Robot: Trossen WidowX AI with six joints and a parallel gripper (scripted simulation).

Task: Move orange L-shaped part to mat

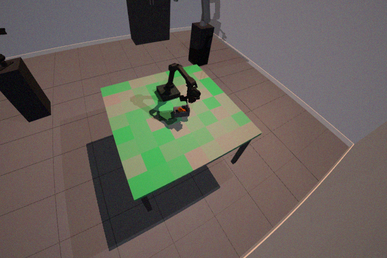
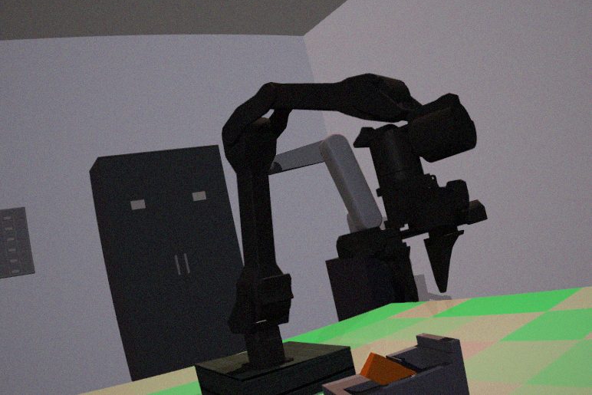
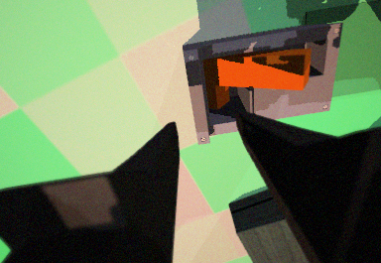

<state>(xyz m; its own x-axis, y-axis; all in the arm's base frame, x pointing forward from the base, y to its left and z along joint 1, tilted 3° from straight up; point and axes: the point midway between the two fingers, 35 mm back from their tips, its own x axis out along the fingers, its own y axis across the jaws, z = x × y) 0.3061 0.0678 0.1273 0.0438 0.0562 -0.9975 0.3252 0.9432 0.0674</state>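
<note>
- Fingers of our gripper (image 2: pixel 440 267) stand partly spread with nothing between them; we see the checkered surface in the gap from the wrist view.
- We see the gripper hanging in the air above and apart from the grey tray (image 2: pixel 444 356), its tips pointing down.
- We find the orange L-shaped part (image 3: pixel 263 73) in the tray's pocket, tilted, with one end raised above the tray's top face (image 2: pixel 385 368).
- From the top view we place the tray (image 1: pixel 182 109) on the green mat (image 1: pixel 155 161), just in front of the arm's base (image 1: pixel 167 91).
- We cannot tell how far the lower end sits in the pocket.
</note>
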